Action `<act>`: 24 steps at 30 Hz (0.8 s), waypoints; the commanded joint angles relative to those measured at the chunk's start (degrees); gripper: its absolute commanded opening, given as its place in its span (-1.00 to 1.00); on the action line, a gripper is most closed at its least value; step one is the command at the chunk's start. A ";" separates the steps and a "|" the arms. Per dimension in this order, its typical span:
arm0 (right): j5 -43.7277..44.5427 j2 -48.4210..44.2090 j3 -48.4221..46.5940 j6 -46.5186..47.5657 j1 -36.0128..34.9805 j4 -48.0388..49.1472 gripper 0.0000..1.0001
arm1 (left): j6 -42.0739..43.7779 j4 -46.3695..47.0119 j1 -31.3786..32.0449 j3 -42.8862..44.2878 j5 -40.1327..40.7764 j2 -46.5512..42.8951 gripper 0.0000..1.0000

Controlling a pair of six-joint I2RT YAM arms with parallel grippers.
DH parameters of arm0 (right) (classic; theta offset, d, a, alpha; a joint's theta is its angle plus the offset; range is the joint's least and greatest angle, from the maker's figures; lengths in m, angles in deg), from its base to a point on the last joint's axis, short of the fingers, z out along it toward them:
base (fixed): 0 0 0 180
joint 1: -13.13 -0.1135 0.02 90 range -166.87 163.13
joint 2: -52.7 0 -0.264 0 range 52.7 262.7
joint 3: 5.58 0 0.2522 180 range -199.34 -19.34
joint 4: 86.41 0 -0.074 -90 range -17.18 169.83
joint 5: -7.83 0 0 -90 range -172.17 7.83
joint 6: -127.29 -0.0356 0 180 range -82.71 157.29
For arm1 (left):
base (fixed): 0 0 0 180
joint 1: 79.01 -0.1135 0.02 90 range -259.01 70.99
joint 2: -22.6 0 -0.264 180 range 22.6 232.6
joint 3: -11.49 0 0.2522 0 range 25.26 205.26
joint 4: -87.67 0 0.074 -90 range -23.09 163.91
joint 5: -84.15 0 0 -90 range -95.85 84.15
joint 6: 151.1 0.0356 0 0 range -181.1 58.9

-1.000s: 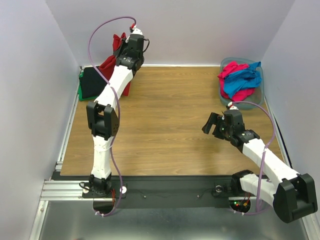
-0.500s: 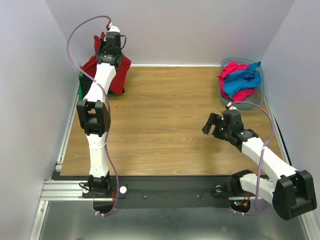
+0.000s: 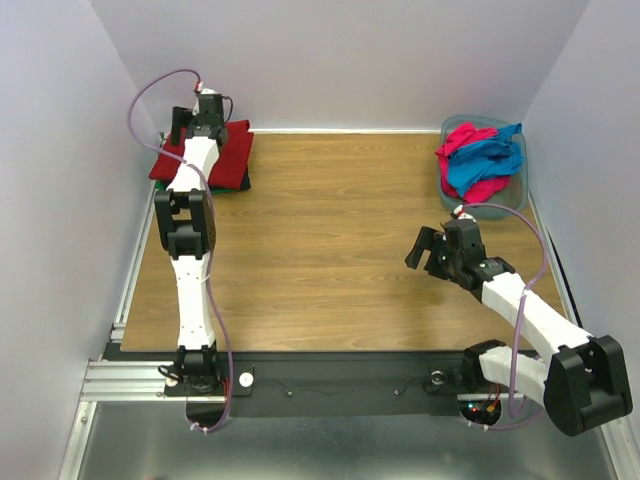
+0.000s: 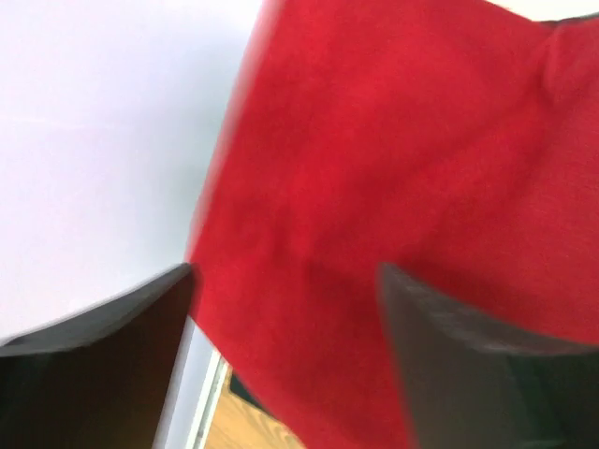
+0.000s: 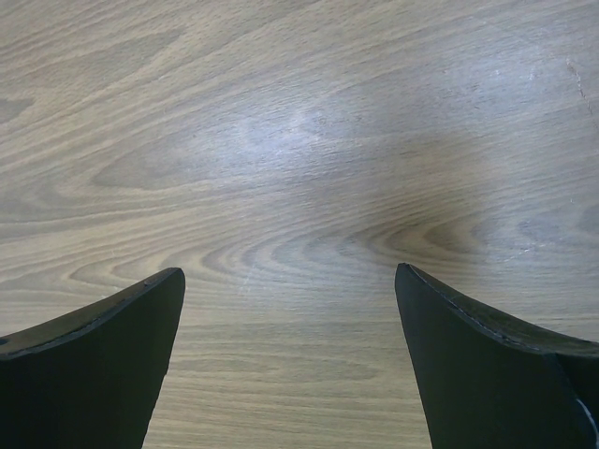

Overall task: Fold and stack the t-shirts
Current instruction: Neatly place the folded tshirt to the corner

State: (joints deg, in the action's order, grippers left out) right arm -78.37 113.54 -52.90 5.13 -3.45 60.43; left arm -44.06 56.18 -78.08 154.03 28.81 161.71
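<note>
The dark red t-shirt [image 3: 225, 152] [image 4: 393, 168] lies flat on top of a stack in the table's far left corner, with darker cloth [image 3: 236, 184] showing under its front edge. My left gripper [image 3: 192, 128] [image 4: 285, 271] hovers over the shirt's far left edge. It is open, its fingers wide apart with nothing held. Bright pink [image 3: 462, 138] and blue [image 3: 487, 158] t-shirts are heaped in the tub at the far right. My right gripper [image 3: 428, 252] [image 5: 290, 276] hangs open over bare wood, right of centre.
The grey-blue plastic tub [image 3: 523, 172] stands in the far right corner. White walls close off the back and both sides. The wooden table [image 3: 330, 230] has a metal rail [image 3: 130, 290] along its left edge.
The left arm swung left and down with the hanging red shirt, and its jaws opened. The shirt now lies flat on the stack. The right arm has not moved.
</note>
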 commanded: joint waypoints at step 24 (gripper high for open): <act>-0.46 -13.10 -0.10 -0.62 0.14 -0.47 1.00 | -54.28 14.83 28.06 -83.17 -23.76 -83.01 0.97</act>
State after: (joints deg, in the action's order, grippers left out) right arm -80.43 102.72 -52.92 4.69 -3.45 59.27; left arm -88.36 65.01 -53.57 86.55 5.01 82.41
